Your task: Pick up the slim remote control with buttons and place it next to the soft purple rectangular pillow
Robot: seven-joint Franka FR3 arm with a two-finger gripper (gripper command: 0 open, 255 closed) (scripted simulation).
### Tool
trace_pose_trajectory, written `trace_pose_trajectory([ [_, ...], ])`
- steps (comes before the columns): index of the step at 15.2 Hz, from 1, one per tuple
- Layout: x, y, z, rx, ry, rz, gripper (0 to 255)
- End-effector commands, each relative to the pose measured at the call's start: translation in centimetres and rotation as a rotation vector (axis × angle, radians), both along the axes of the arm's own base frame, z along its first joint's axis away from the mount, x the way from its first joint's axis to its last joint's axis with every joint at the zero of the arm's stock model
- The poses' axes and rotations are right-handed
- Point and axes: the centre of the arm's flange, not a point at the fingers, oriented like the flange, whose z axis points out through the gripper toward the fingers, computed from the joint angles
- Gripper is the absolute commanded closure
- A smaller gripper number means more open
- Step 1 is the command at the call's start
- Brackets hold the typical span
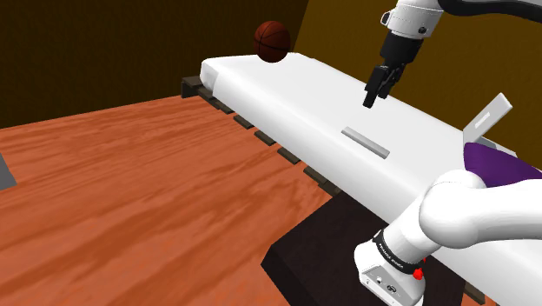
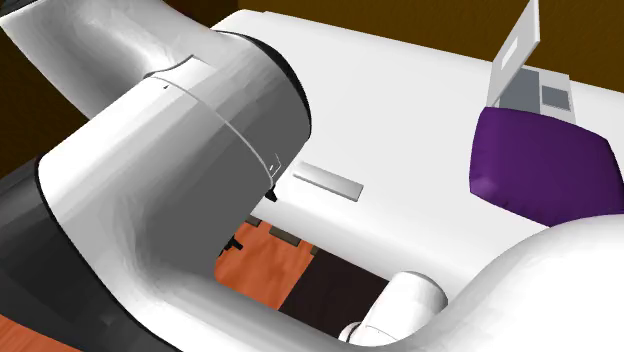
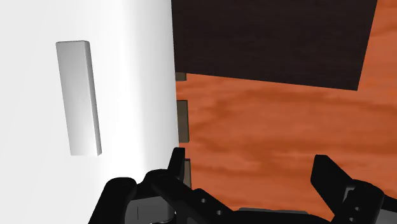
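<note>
The remote (image 1: pixel 366 142) is a slim plain grey bar lying flat on the white bed (image 1: pixel 287 96), near its front edge; I also see the remote (image 2: pixel 328 181) in the second exterior view and, off to the side of the fingers, the remote (image 3: pixel 79 97) in the wrist view. The purple pillow (image 1: pixel 495 163) lies on the bed at the shoulder view's right, and the pillow (image 2: pixel 545 165) is rounded and rectangular. My gripper (image 1: pixel 375 89) hangs open above the bed, up and slightly right of the remote in the shoulder view. The gripper (image 3: pixel 251 175) holds nothing; its fingers stand apart.
A brown basketball (image 1: pixel 271 40) rests at the bed's far end. A grey laptop-like object (image 2: pixel 520 70) stands open behind the pillow. A dark slatted frame (image 1: pixel 261 135) runs under the bed's edge, above the wooden floor (image 1: pixel 130 200). My stand (image 1: pixel 321 252) is dark.
</note>
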Motion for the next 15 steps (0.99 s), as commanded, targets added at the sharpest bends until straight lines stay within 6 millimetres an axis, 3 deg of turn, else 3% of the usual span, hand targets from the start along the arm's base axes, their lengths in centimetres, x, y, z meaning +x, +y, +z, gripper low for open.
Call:
trace_pose_trajectory([
  [1, 0.0, 0.0, 0.0, 0.000, 0.000, 0.000, 0],
  [15, 0.4, -16.1, -10.3, 0.051, -0.040, -0.026, 0],
])
